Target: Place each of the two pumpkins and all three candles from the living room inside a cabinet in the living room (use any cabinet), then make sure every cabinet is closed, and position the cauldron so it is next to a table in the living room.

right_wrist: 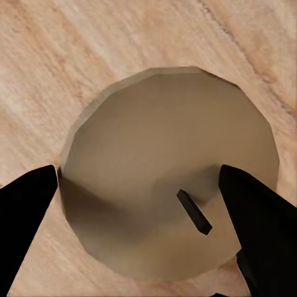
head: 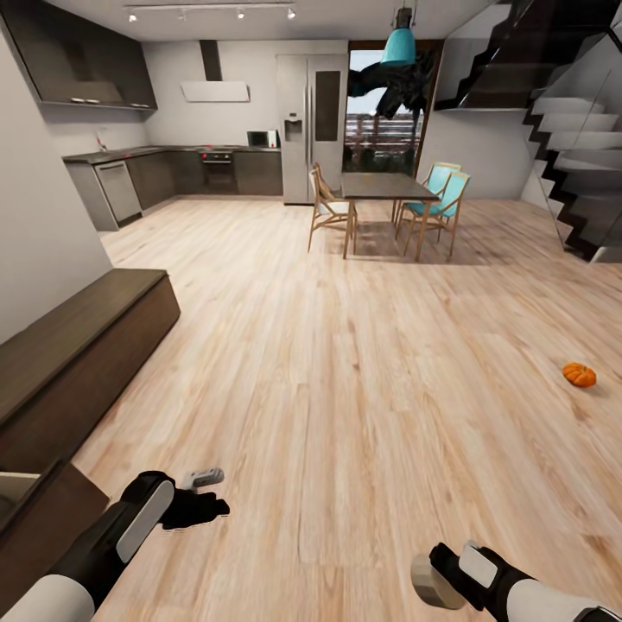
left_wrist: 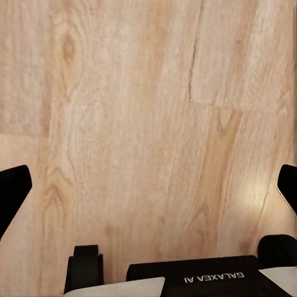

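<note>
Beige, faceted round candle (right_wrist: 170,185) sits clamped in right tool (right_wrist: 142,204); left tool (left_wrist: 148,185) gapes wide.

wood plank floor (head: 345,363) | dining table (head: 382,185) at far middle of floor, wooden chair (head: 328,209) on its left, two teal chairs (head: 439,200) on its right | fridge (head: 311,128) behind | kitchen counter (head: 164,155) far left | staircase (head: 570,138) far right | teal lamp (head: 399,45) above
</note>
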